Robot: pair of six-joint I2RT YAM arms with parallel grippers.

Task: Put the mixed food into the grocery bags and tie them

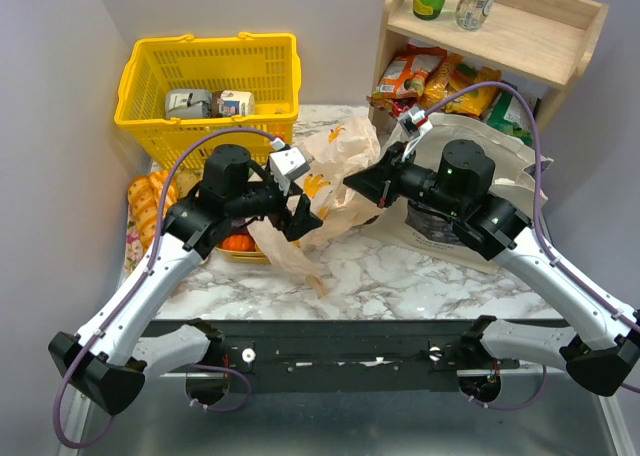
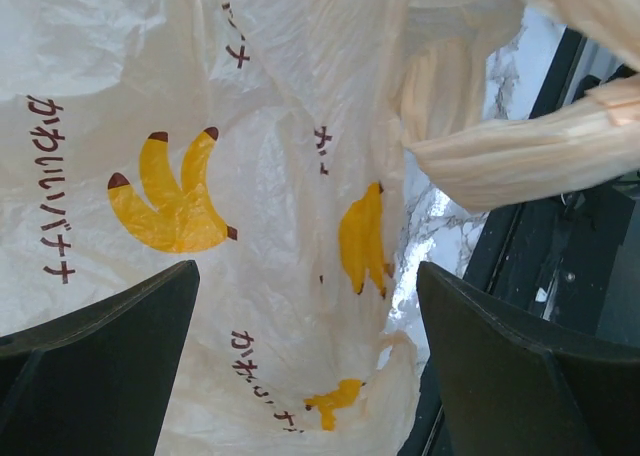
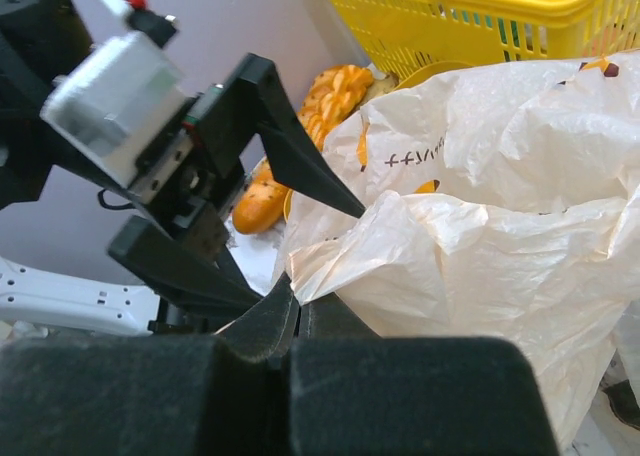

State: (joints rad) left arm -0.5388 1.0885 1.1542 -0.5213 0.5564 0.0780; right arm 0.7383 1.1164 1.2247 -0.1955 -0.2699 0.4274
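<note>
The thin peach plastic bag (image 1: 338,161) with yellow banana prints hangs crumpled over the table between both grippers. My right gripper (image 1: 350,184) is shut on a bunched edge of that bag (image 3: 470,246), pinched at the fingertips (image 3: 300,301). My left gripper (image 1: 298,211) stands wide open at the bag's left side. Bag film (image 2: 250,176) fills the gap between its fingers (image 2: 100,356) without being pinched. A twisted bag handle (image 2: 520,156) crosses at the upper right. The beige canvas tote (image 1: 500,151) lies under the right arm. An orange (image 1: 238,243) pumpkin shows under the left arm.
A yellow basket (image 1: 210,76) with boxes stands at the back left. Braided bread loaves (image 1: 145,204) lie along the left wall. A wooden shelf (image 1: 500,26) at the back right carries bottles, with snack packets (image 1: 430,76) beneath it.
</note>
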